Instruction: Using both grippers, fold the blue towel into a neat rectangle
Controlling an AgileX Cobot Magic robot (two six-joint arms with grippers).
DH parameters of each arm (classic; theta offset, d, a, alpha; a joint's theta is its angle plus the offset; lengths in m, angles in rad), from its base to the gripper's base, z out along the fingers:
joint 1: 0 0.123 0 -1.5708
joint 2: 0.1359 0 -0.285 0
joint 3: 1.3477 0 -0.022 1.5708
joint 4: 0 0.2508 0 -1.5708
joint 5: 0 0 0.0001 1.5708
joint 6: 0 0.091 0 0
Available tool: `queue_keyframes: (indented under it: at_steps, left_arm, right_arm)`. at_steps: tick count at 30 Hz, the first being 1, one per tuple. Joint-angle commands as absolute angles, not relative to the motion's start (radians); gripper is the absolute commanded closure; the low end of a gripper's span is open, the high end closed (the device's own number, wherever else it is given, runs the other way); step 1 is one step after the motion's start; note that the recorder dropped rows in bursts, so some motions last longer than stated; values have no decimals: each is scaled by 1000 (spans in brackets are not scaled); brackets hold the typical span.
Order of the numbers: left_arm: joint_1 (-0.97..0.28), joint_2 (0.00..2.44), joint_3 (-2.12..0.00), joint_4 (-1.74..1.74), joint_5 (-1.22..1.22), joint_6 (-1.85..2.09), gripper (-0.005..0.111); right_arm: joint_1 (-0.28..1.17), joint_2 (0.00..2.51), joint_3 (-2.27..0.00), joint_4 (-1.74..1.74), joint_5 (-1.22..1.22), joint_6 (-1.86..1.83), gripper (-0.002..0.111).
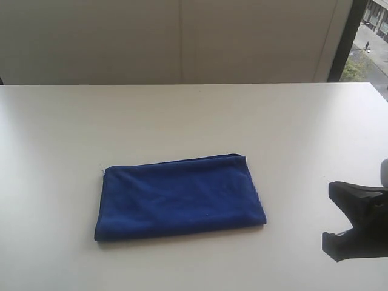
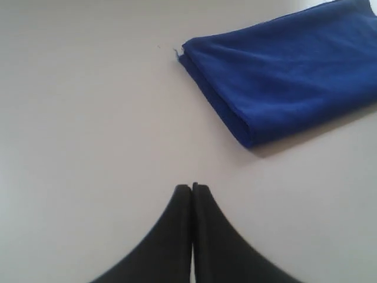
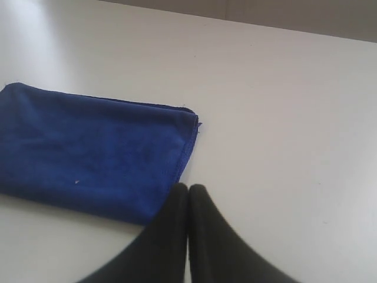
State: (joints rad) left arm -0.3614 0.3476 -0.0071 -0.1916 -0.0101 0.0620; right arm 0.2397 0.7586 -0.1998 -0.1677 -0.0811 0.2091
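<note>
The blue towel [image 1: 180, 197] lies folded into a flat rectangle on the white table [image 1: 194, 115], a little left of centre. In the left wrist view the towel [image 2: 288, 71] shows its folded corner, and my left gripper [image 2: 192, 186] is shut and empty over bare table, apart from the cloth. In the right wrist view the towel [image 3: 94, 150] lies flat, and my right gripper [image 3: 188, 186] is shut and empty just off its near corner. The exterior view shows only a black part of the right arm [image 1: 357, 221] at the right edge; the left arm is out of that view.
A pale wall [image 1: 182, 36] rises behind the table's far edge. A dark window frame [image 1: 345, 36] with a street beyond it stands at the back right. Bare tabletop surrounds the towel on every side.
</note>
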Motion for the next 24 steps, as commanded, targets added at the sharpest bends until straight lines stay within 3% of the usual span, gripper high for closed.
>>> queue_keyframes:
  at_steps: [1,4,9,18,24]
  left_arm:
    - [-361,234,0,-191,95,48,107]
    - [-361,158,0,-151,215,36,107]
    - [-353,59,0,-111,206,13,107]
    - [-135,23,0,-107,222,0,107]
    - [-111,23,0,-102,222,0,107]
  right_arm:
    - [234,748,-194,-170,-92,214,108]
    - [234,748,-194,-170,-92,214,108]
    - [234,748,-194,-170,-92,214,108]
    - [234,748,-194,-170,-92,214,108]
    - [234,748,-194,-170,-92,214,108]
